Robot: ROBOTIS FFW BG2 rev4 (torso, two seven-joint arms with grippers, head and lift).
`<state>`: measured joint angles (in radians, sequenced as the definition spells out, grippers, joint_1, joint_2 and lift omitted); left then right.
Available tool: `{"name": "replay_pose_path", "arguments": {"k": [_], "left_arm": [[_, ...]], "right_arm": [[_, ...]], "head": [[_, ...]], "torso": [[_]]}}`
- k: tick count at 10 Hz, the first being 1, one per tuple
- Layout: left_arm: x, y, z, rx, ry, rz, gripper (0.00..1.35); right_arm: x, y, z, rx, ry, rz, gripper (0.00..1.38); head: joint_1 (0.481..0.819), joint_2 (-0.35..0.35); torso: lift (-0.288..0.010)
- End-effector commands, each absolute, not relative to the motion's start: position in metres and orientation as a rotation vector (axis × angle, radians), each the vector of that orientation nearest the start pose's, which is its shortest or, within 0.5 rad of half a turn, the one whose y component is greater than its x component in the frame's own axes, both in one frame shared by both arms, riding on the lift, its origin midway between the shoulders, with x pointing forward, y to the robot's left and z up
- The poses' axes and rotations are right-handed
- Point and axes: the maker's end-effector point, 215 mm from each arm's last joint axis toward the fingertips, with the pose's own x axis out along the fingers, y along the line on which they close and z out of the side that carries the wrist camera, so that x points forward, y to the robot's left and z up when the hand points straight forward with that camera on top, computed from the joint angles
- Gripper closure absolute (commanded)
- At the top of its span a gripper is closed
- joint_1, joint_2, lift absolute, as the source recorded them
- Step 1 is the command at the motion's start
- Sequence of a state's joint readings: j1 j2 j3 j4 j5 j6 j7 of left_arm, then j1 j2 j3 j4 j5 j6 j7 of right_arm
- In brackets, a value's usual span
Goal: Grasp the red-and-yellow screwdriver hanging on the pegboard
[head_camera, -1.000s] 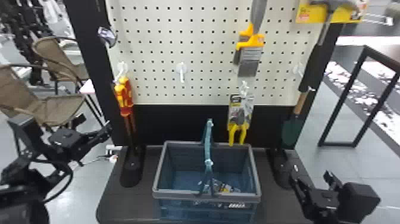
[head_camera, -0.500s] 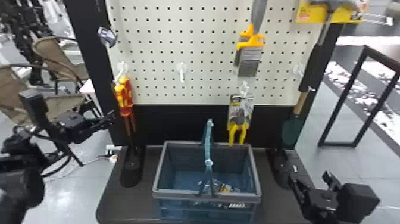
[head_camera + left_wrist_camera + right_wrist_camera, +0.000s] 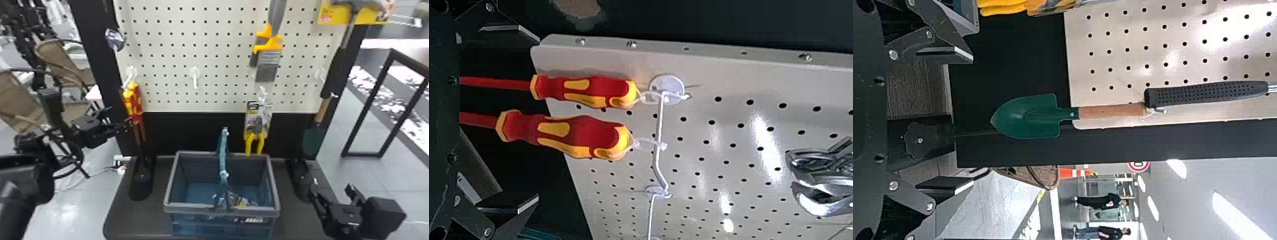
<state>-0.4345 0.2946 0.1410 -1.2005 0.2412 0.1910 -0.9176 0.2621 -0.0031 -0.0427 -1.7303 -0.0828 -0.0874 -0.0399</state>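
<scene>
Well, the red-and-yellow screwdriver (image 3: 131, 101) hangs by a white tie from a white plastic hook (image 3: 130, 72) at the left edge of the white perforated pegboard (image 3: 207, 48), left of centre in the head view. Its handle is uppermost and its red shaft points down against the black panel below. In the left wrist view a second red-and-yellow screwdriver (image 3: 581, 92) hangs tight beside it (image 3: 564, 135) on the same hook (image 3: 668, 92).

The left gripper (image 3: 127, 122) comes in from the left side of the head view. Its two flat black fingers stand apart, with nothing between them, and the tips are just beside the red shaft under the handle. I cannot tell whether they touch it.

The right gripper (image 3: 333, 196) sits low in the bottom right corner, well apart from the board, its fingers likewise spread and holding nothing.

A blue-grey plastic basket with an upright handle (image 3: 169, 188) stands bottom centre on the dark table (image 3: 124, 220). Above it hang yellow-handled pliers on a card (image 3: 257, 127). A yellow-and-grey flat brush (image 3: 266, 54) hangs in the upper right. A green-bladed trowel with a wooden handle (image 3: 311, 140) hangs at the board's right edge.
</scene>
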Motion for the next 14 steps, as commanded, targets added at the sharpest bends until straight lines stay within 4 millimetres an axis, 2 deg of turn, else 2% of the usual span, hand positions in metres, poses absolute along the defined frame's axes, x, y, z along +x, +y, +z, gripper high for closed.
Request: {"name": "replay_pose_path", "arguments": {"k": [1,3,6,7,8,9,10,11,14], "left_arm": [[0.661,0.253,-0.263,-0.062,0.065,-0.729,0.20],[0.667,0.232,-0.258,-0.030,0.079,-0.778,0.20],[0.670,0.214,-0.256,0.007,0.105,-0.822,0.20],[0.670,0.209,-0.257,0.016,0.111,-0.831,0.30],[0.671,0.205,-0.258,0.022,0.111,-0.831,0.83],[0.670,0.204,-0.262,0.005,0.127,-0.816,1.04],[0.670,0.207,-0.263,0.021,0.136,-0.787,1.05],[0.671,0.211,-0.263,0.024,0.132,-0.760,1.18],[0.671,0.219,-0.259,0.020,0.127,-0.735,1.20]], "right_arm": [[0.512,-0.263,-0.372,0.069,0.015,-0.087,0.40],[0.512,-0.262,-0.373,0.069,0.017,-0.085,0.40],[0.512,-0.263,-0.374,0.068,0.021,-0.085,0.40],[0.511,-0.263,-0.375,0.066,0.023,-0.085,0.40],[0.510,-0.263,-0.376,0.066,0.026,-0.085,0.40],[0.510,-0.263,-0.377,0.065,0.027,-0.084,0.40],[0.510,-0.263,-0.378,0.065,0.030,-0.084,0.40],[0.510,-0.263,-0.381,0.065,0.036,-0.084,0.40],[0.508,-0.263,-0.385,0.063,0.047,-0.084,0.40]], "head": [[0.549,0.000],[0.549,0.000],[0.549,0.000],[0.549,0.000],[0.549,0.000],[0.549,0.000],[0.549,0.000],[0.549,0.000],[0.549,0.000]], "torso": [[-0.100],[-0.100],[-0.100],[-0.100],[-0.100],[-0.100],[-0.100],[-0.100],[-0.100]]}}
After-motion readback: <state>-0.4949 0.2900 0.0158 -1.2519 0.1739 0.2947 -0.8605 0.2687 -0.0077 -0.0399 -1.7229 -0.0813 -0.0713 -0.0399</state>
